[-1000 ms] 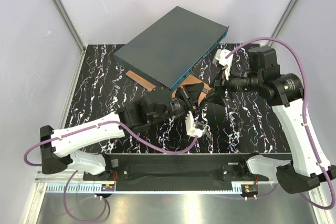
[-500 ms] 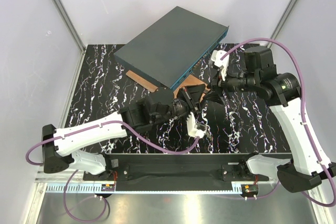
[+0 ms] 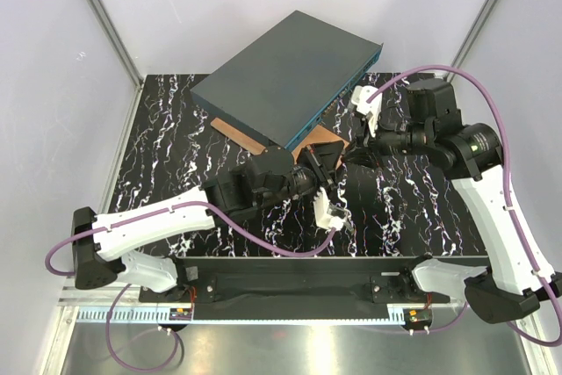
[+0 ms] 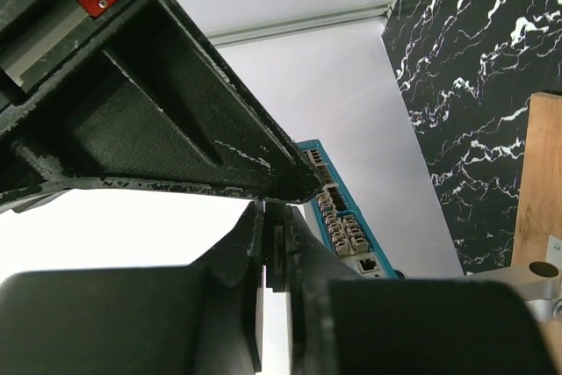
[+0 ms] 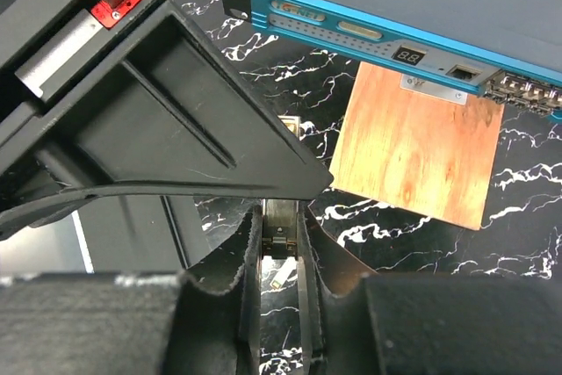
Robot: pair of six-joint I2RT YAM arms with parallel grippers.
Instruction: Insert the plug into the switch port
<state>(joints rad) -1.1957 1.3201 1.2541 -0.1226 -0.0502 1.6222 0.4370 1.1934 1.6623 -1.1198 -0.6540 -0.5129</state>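
Teal-fronted switch [image 3: 290, 72] sits far-centre on the marble table [image 3: 176, 155], angled, port edge facing near-right and resting on a wooden board [image 5: 417, 147]. Plug [image 5: 281, 239] is clamped betw. right gripper [image 3: 351, 154] jaws, near the port face but apart from it. Left gripper [image 4: 274, 217] jaws are pinched nearly together; can't tell what, if anything, is between them. Bare marble lies left & right of the arms.

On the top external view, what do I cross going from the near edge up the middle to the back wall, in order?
Long black mounting rail → left arm's fingers → thin brown wooden board → large flat dark grey-teal rectangular switch.
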